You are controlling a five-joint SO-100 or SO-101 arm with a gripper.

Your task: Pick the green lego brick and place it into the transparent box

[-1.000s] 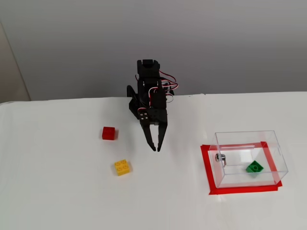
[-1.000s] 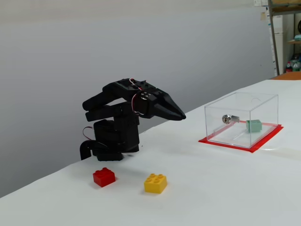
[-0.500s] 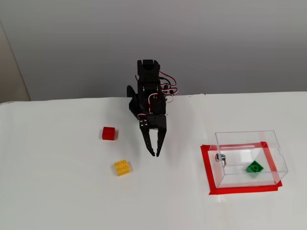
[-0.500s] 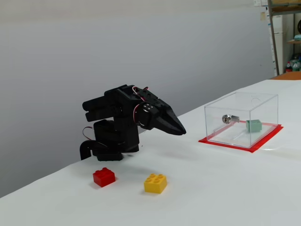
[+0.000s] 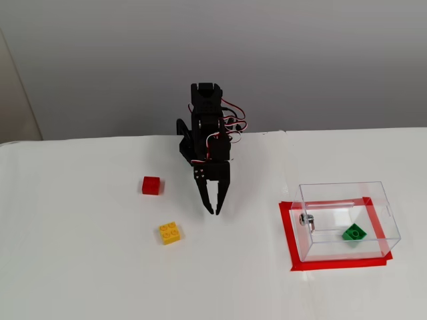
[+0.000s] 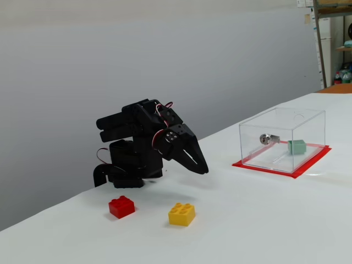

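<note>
The green lego brick (image 5: 354,233) lies inside the transparent box (image 5: 380,205), near its front right; it also shows through the box wall (image 6: 297,146). The box (image 6: 308,118) stands on a red taped rectangle and has a small metal fitting (image 5: 307,219) on its left wall. My black gripper (image 5: 214,212) is folded down near the arm base, fingertips together, empty, far left of the box. In the other fixed view the gripper (image 6: 204,169) points down to the right, shut.
A red block (image 5: 152,185) and a yellow studded brick (image 5: 171,233) lie on the white table left of the gripper; both also show in front of the arm, the red block (image 6: 121,207) and the yellow brick (image 6: 182,214). A grey wall stands behind.
</note>
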